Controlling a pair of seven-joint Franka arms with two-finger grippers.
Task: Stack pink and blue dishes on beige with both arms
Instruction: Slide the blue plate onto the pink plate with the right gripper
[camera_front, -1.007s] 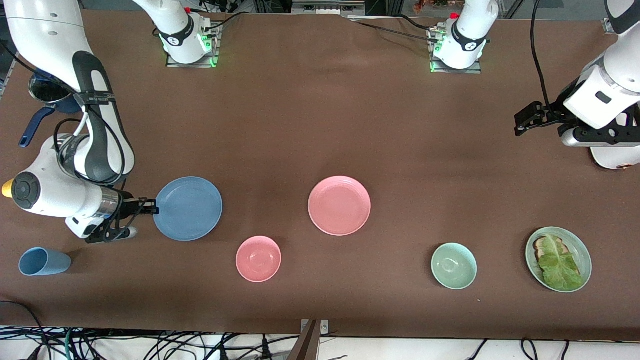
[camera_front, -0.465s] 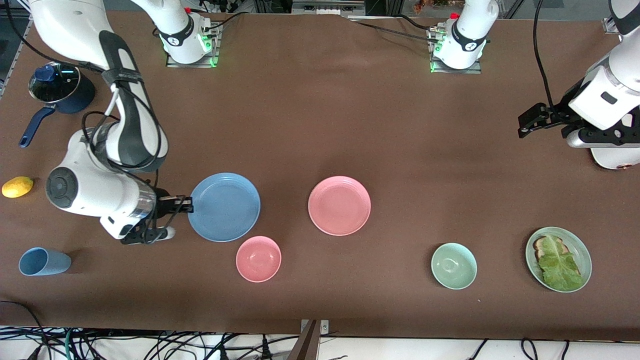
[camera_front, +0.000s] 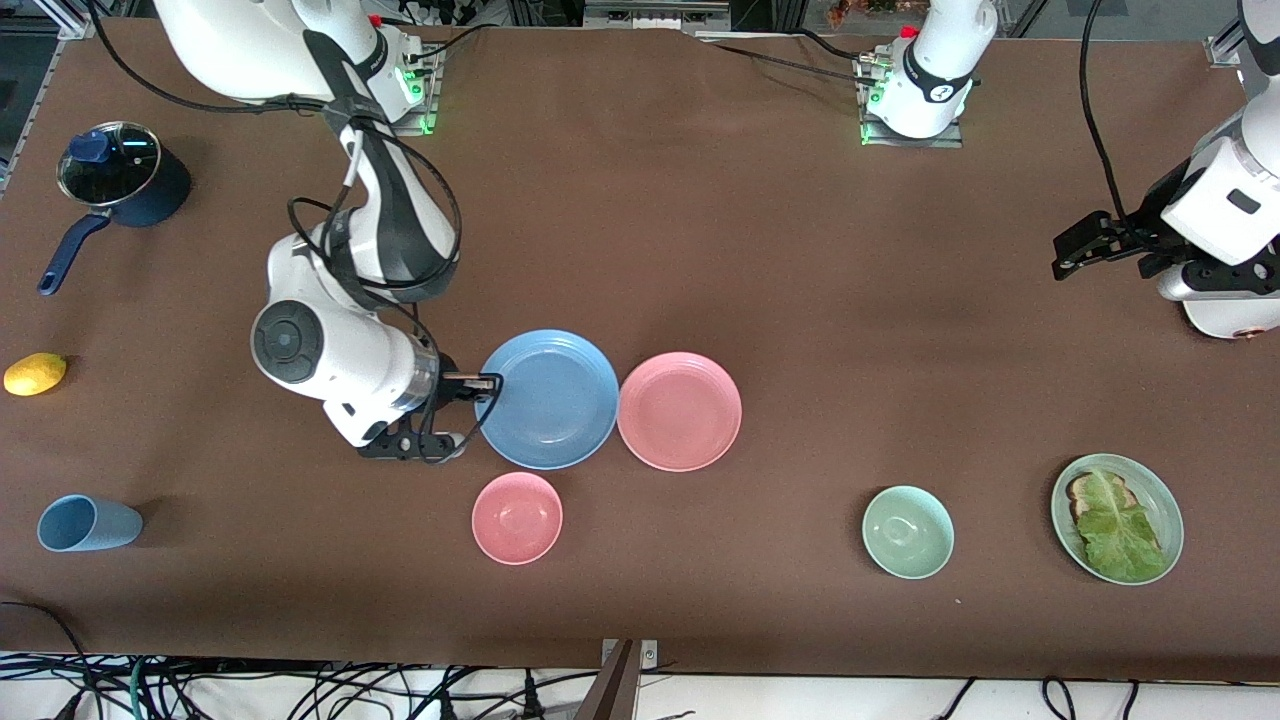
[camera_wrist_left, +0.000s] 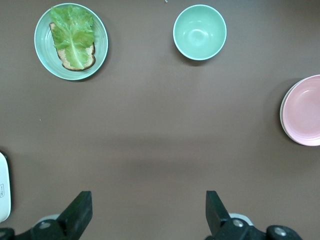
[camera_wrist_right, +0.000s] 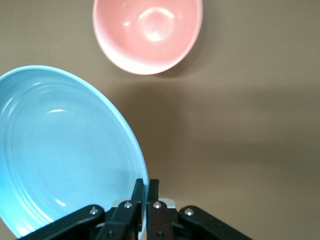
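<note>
My right gripper is shut on the rim of the blue plate and holds it roughly level beside the pink plate. The two rims almost meet in the front view. In the right wrist view the fingers pinch the blue plate at its edge. The pink plate lies flat mid-table. A thin cream edge shows under its rim, and no more of the beige plate is visible. My left gripper hangs open and empty over the left arm's end of the table, its fingers wide apart.
A small pink bowl sits nearer the front camera than the blue plate. A green bowl and a green plate with lettuce lie toward the left arm's end. A blue cup, a lemon and a dark pot are at the right arm's end.
The right arm has carried the blue plate from the right arm's end toward mid-table, up beside the pink plate. The left gripper has drifted slightly outward and stayed open.
</note>
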